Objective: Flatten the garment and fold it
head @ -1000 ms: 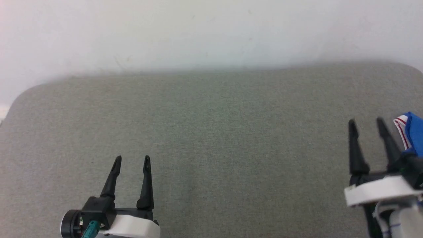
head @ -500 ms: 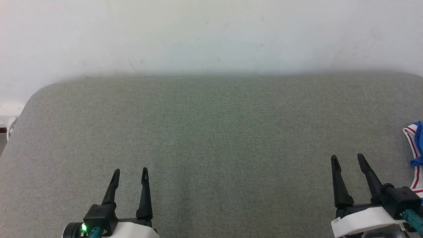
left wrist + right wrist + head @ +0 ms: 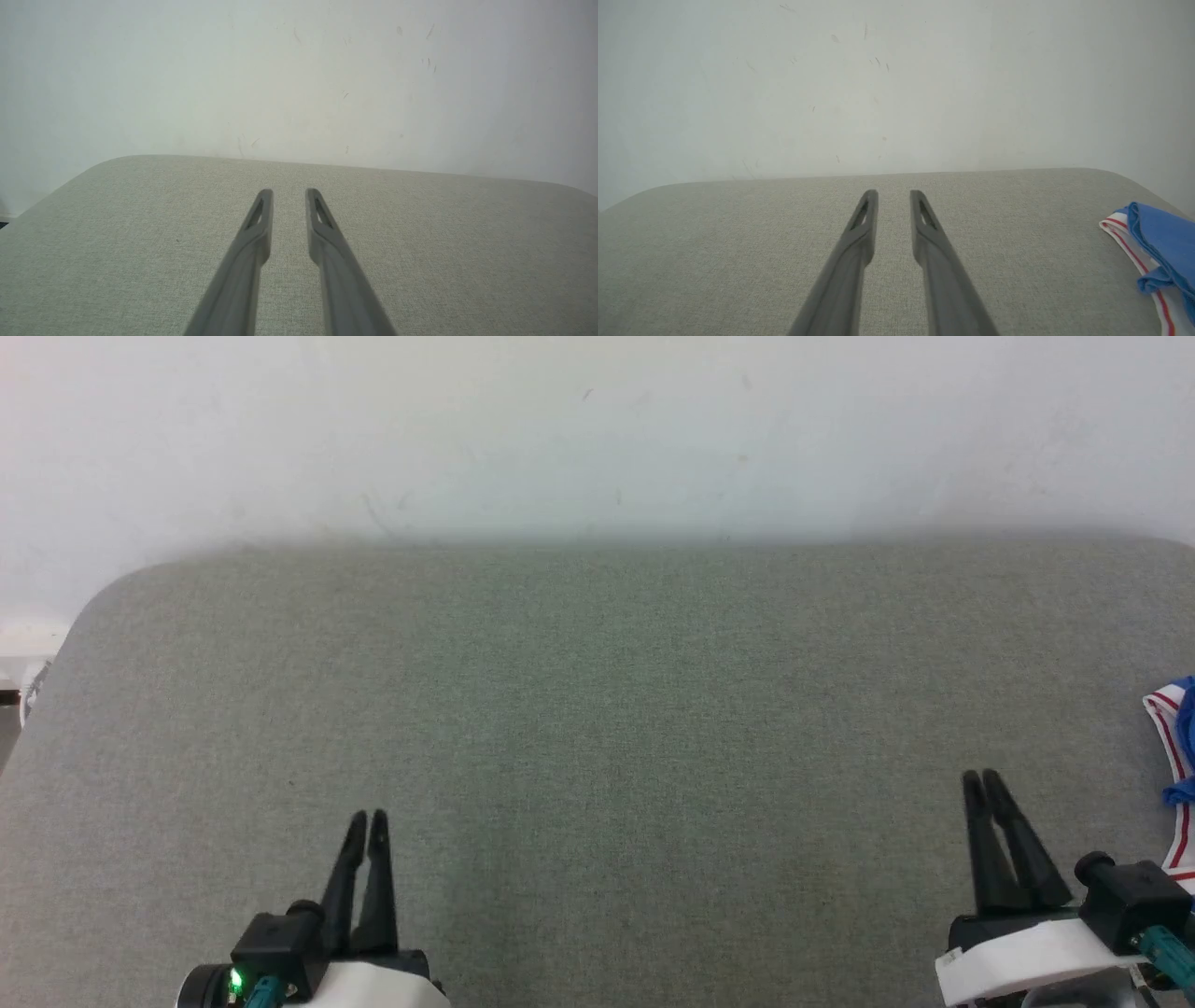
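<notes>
The garment [image 3: 1176, 747] lies off to the right of my right jaws, level with their tips and near them but not touching. Just a bunched blue fold and a strip of red-striped white trim show at the right-hand end of the tabletop [image 3: 597, 709]. The rest runs out of sight, so I cannot tell which way its long axis lies, though the trim runs roughly parallel to my right jaws. My right arm is plainly the nearer. My left jaws sit well apart from the cloth, with the bare stretch of tabletop between them and it. Both arms are held at the near edge, pointing straight ahead toward the wall [image 3: 597, 429], well above the surface. Both pairs of jaws stand narrow, a slim gap between the tips, gripping nothing. As I judge it, reaching the shirt means swinging the right jaws sideways to the right, not forward.
</notes>
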Controlling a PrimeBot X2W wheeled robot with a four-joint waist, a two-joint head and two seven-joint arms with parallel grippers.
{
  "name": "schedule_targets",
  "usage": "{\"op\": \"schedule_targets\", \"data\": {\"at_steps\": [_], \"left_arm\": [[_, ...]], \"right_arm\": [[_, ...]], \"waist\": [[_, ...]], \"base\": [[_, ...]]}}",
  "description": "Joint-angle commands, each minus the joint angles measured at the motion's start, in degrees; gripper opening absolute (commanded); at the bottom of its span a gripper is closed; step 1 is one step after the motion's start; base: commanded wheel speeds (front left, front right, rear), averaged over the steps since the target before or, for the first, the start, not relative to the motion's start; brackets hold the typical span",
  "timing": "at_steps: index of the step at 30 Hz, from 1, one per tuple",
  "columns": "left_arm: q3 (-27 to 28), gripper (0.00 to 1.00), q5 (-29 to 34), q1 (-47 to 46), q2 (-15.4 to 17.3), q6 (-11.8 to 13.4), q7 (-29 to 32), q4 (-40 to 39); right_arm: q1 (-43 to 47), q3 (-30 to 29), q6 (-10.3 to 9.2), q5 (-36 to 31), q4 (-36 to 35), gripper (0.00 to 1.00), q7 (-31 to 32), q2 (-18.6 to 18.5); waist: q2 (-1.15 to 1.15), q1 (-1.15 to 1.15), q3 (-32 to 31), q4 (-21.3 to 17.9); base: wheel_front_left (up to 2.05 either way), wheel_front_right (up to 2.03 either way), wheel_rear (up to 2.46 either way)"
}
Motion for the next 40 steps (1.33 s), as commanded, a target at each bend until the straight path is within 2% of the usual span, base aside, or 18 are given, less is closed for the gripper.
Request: {"op": "schedule_targets", "data": {"at_steps": [1,40], "left_arm": [[0.0,0.00,0.0,0.0,0.0,0.0,0.0,0.0],[1.1,0.00,2.5,-1.9,0.0,-0.7,4.7,-0.7]], "right_arm": [[0.0,0.0,0.00,0.0,0.0,0.00,0.0,0.0],[-1.2,0.8,-0.02,-2.8,-1.6,0.00,4.6,0.1]], "waist": [[0.00,0.00,0.0,0.0],[0.00,0.00,-0.4,-0.5]], "base": [[0.00,0.00,0.00],[0.00,0.00,0.00]]}}
